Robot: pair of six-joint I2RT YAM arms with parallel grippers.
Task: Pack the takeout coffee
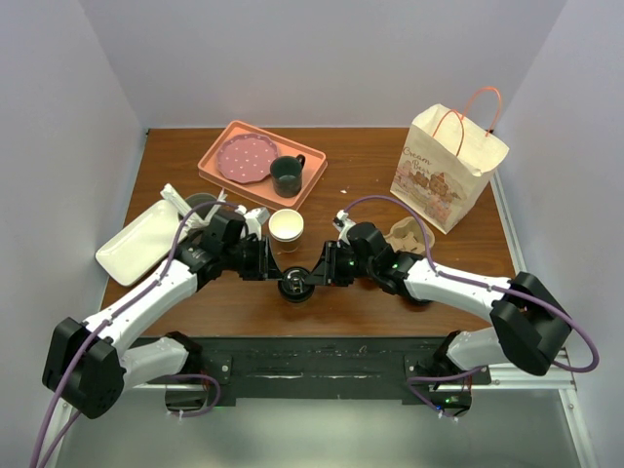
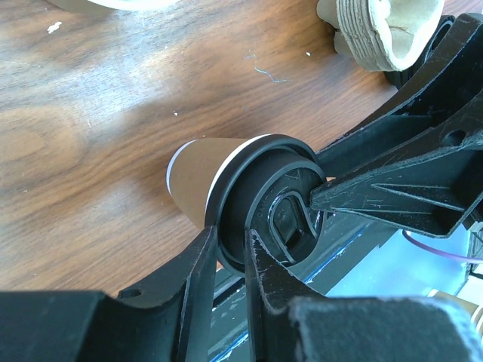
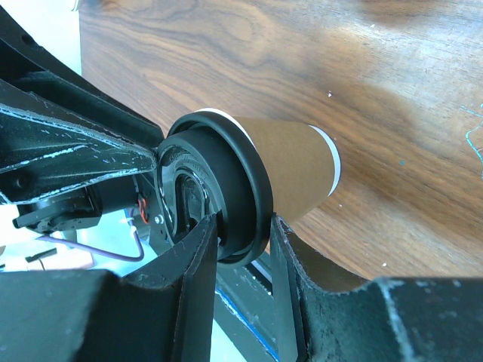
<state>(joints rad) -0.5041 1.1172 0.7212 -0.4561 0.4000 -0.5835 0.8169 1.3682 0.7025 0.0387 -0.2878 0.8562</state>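
**Both claws on the takeout coffee lid, 6 o'clock on table**

The takeout coffee (image 1: pixel 296 287) stood upright, lid up, at 6 o'clock on the wooden table (image 1: pixel 366 166), close to the near edge. I could not tell whether its base touched the wood.

The left gripper (image 2: pixel 232 240) came in from 9 o'clock, its jaws pinching the rim of the black lid (image 2: pixel 264 188), one finger on top and one outside. The right gripper (image 3: pixel 244 226) came in from 3 o'clock and pinched the opposite side of the same rim. The tan body was bare between them.

From the coffee:
- An open paper cup (image 1: pixel 286 225) sat near at 12 o'clock.
- A pink tray (image 1: pixel 308 177) lay farther along 12 o'clock, holding a dotted pink plate (image 1: pixel 244 156) and a dark green mug (image 1: pixel 286 174).
- A white rectangular dish (image 1: pixel 141 242) lay at 10 o'clock.
- A pulp cup carrier (image 1: pixel 409 237) sat at 2 o'clock.
- A paper bag (image 1: pixel 444 171) with pink handles stood upright beyond the carrier.
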